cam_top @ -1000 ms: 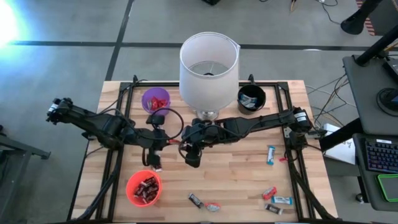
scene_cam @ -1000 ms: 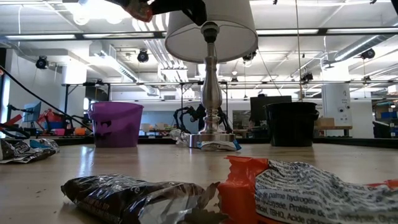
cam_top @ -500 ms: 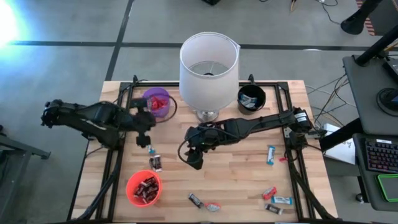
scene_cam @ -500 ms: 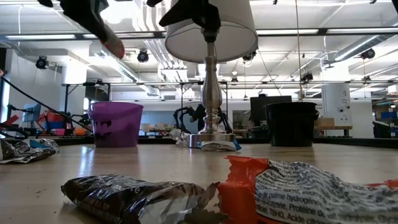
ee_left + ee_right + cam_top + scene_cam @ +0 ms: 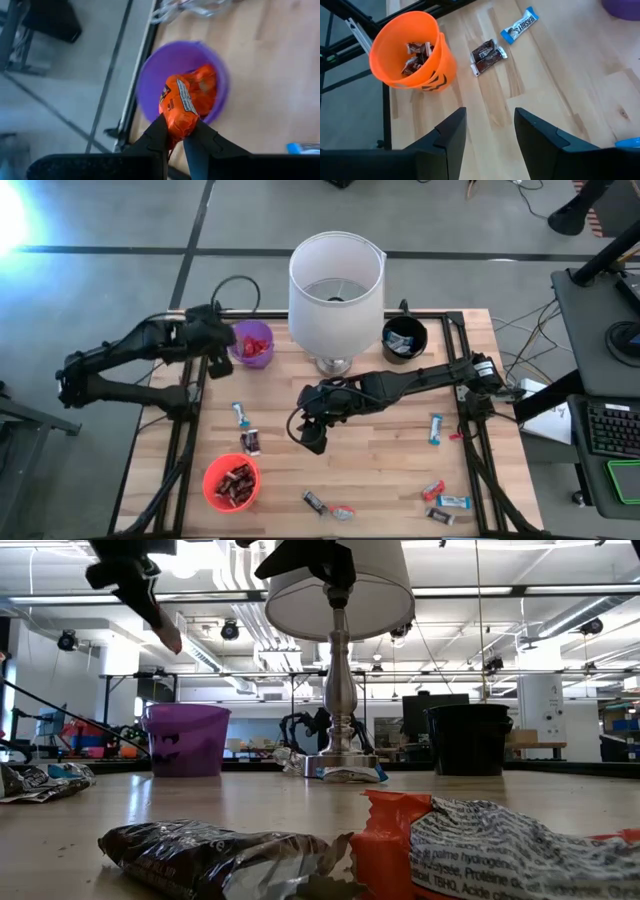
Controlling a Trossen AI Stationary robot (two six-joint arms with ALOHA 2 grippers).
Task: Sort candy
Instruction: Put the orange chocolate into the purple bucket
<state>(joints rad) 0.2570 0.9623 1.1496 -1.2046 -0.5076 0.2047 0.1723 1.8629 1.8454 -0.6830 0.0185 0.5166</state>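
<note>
One orange-wrapped candy is shown pinched between the closed fingers of the left gripper, which is held above the purple cup at the table's far left corner. More orange candy is seen inside that cup, so the step in hand is judged to be a drop into the matching colour. For a clean release, the candy should be centred over the cup's mouth, clear of the rim, before the fingers are parted.

The right gripper is shown over bare wood at mid-table, its fingers spread apart and empty. Dark candy is already collected in the orange cup. Two dark bars and a blue-and-white bar lie loose beside that cup, and several further pieces remain unsorted near the table's front right.
</note>
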